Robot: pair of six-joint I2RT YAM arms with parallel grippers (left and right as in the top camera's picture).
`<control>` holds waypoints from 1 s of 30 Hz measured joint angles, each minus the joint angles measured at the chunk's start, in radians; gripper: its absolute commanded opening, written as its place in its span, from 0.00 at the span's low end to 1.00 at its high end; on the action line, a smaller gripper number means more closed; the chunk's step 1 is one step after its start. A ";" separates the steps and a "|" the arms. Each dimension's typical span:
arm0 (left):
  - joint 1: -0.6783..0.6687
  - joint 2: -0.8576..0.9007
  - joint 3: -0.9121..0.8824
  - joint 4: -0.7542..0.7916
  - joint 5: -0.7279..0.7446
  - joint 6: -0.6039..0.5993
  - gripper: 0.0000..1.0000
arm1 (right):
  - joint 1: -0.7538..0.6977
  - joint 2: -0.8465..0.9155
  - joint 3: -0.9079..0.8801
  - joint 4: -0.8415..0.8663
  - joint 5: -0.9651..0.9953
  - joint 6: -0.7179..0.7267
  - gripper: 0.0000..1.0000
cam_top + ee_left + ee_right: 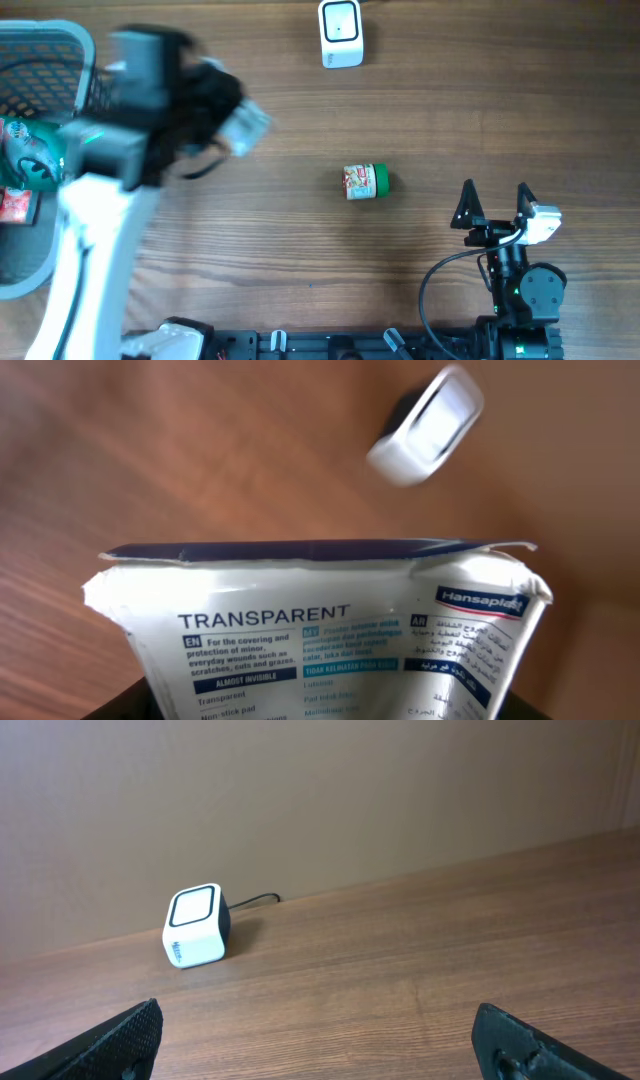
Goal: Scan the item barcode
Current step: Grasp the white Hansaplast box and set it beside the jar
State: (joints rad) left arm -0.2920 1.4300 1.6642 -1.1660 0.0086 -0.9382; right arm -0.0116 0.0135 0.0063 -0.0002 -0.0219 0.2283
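My left gripper (232, 120) is shut on a white and blue plaster box (320, 630), held above the table's left half. The box's printed side with small text fills the lower middle of the left wrist view, and no barcode shows on it. The white barcode scanner (341, 33) stands at the table's far edge; it shows blurred beyond the box (427, 426) and also in the right wrist view (196, 926). My right gripper (494, 205) rests open near the front right, nothing between its fingers (120, 1038). The left arm is motion-blurred in the overhead view.
A small jar with a green lid (366, 181) lies on its side mid-table. A plastic basket (40, 60) at the far left holds several packaged items. The scanner's cable runs off the far edge.
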 measured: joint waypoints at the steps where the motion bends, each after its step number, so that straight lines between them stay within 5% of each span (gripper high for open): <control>1: -0.057 0.055 -0.023 0.005 -0.027 -0.008 0.61 | 0.000 0.000 0.000 0.000 0.000 0.000 1.00; 12: -0.351 0.665 -0.075 0.153 -0.109 -0.095 0.63 | 0.000 0.000 0.000 0.000 0.000 0.000 1.00; 14: -0.361 0.690 -0.077 0.154 -0.113 -0.100 0.72 | 0.000 0.000 0.000 0.000 0.000 0.000 1.00; 15: -0.364 0.693 -0.078 0.154 -0.113 -0.103 1.00 | 0.000 0.000 0.000 0.000 0.000 0.000 1.00; 24: -0.349 0.559 -0.029 0.012 -0.137 -0.068 1.00 | 0.000 0.000 0.000 0.000 0.000 0.000 1.00; 30: -0.153 0.140 0.219 -0.180 -0.359 -0.018 1.00 | 0.000 0.000 0.000 0.000 0.000 0.000 1.00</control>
State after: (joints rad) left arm -0.4454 1.5700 1.8835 -1.3457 -0.3508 -0.9565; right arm -0.0116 0.0135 0.0063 -0.0002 -0.0219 0.2283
